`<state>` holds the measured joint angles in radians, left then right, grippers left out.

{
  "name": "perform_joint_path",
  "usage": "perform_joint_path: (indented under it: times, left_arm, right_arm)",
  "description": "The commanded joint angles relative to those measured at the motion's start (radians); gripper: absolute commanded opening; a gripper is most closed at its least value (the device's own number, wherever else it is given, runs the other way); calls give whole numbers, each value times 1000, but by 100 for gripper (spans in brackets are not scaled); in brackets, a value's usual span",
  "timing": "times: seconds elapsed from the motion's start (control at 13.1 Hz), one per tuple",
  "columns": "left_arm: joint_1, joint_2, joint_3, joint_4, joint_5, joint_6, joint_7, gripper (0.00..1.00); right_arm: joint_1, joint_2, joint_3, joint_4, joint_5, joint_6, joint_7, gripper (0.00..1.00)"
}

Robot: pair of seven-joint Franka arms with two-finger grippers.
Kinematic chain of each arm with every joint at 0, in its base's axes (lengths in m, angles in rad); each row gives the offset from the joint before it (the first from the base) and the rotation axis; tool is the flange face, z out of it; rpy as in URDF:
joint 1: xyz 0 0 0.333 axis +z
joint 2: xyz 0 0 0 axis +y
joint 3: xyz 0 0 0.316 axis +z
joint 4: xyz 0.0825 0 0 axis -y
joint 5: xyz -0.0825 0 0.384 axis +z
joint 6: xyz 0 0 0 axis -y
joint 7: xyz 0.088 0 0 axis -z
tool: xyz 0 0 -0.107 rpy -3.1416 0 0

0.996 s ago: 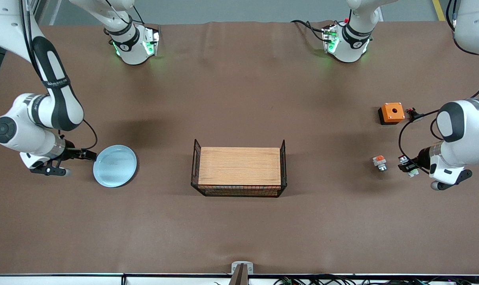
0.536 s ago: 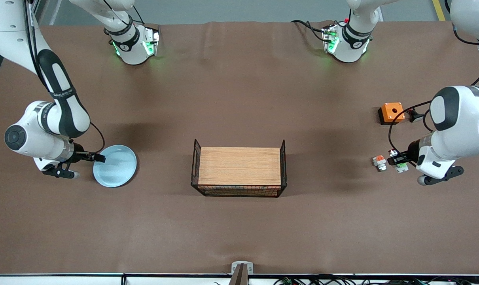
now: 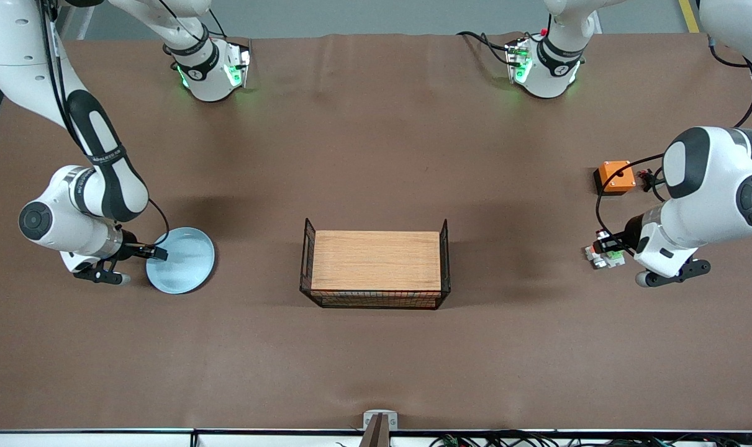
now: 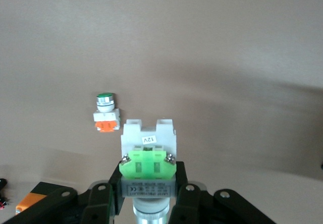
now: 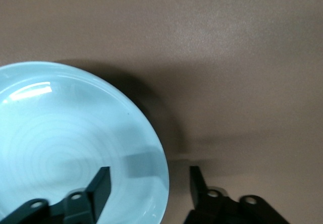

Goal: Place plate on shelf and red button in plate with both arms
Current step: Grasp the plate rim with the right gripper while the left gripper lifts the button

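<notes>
**While only the left arm has its pickup in hand, the wire basket waits at mid-table**

Though neither item has reached a resting place, the task looks to be at the grasp-and-carry step on both ends of the table.

At the left arm's end, the left gripper (image 3: pixel 607 241) has its fingers pressed onto the red button, a blocky white plastic switch piece with a bright green terminal block, two small screws and a "12V" label. In the left wrist view the piece is pinched by the sides of its white body, with the table visible below it, so it appears lifted. It hangs just beside or over a similar white switch piece with an orange patch (image 4: pixel 106 117), which stands on the table with a green-capped round head.

At the right arm's end, the right gripper (image 3: pixel 157 252) straddles the raised rim of the plate (image 3: pixel 186 261), a round, shallow, glossy pale blue dish with faint concentric rings. One finger (image 5: pixel 100 186) is over the plate's inside and the other is outside the rim; the fingers are spread, not yet closed. The plate appears to rest flat on the brown matte cloth.

An orange box with a round hole (image 3: pixel 614 176) sits near the table's edge at the left arm's end, farther from the front camera than the switch pieces. A black wire basket with a wooden board (image 3: pixel 376 261) stands at mid-table.

Next, I judge the right gripper must close firmly on the thin, slick rim, which could slip. The left arm needs a clear lift away from the orange-patched piece.
</notes>
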<state>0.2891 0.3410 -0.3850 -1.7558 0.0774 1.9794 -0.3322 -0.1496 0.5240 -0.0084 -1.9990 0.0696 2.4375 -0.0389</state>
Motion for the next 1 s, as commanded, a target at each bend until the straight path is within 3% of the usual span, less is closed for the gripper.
perform_joint_path:
  times: [0.0, 0.77, 0.92]
  left_arm:
    - [5, -33, -34, 10, 18, -28, -28, 0]
    - [10, -60, -48, 33, 16, -97, -27, 0]
    - [12, -63, -48, 35, 16, -100, -21, 0]
  right_arm:
    - [-7, 19, 10, 28, 29, -11, -1, 49]
    - [-7, 19, 12, 28, 29, -9, -35, 5]
    - [-7, 17, 12, 28, 29, -6, -45, 3]
